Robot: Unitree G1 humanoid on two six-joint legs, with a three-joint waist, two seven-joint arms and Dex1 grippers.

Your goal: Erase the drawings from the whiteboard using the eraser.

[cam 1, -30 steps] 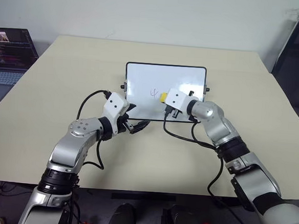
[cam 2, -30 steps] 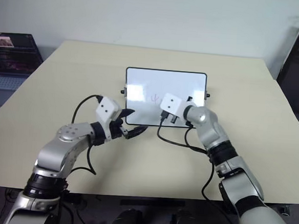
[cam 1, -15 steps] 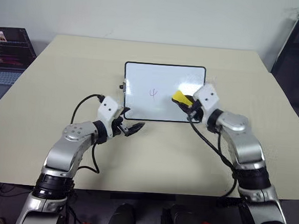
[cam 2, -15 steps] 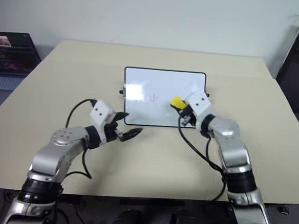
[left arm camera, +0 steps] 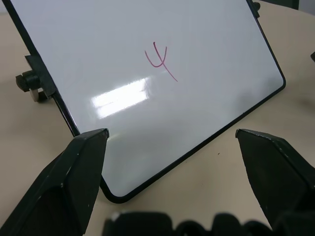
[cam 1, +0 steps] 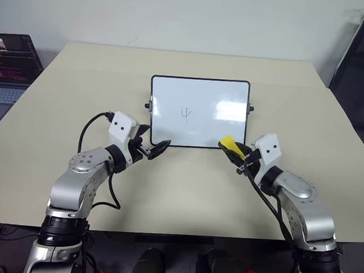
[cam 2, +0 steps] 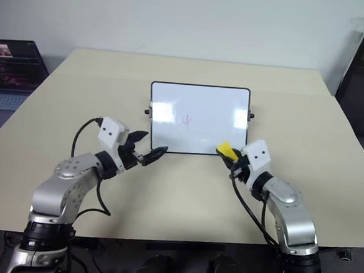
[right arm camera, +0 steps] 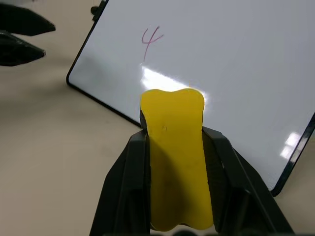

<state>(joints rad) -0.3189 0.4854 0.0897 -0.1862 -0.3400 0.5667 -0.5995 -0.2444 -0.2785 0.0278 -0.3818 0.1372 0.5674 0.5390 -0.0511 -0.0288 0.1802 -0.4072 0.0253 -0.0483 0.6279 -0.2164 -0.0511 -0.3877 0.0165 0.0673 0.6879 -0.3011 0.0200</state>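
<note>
Pulled back off the whiteboard, the right gripper clamps the eraser over its near right corner. A 4 remains mid-board. Left gripper gapes wide near the tabletop.

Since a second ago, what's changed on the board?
The right gripper, shut on the eraser, pulled back off the whiteboard to its near right corner. A "4" remains. Board unmoved; left gripper open.

Silver-grey arm shells with black joints; white boxy wrist housings; looping black cables; tapered black jaws.
</note>
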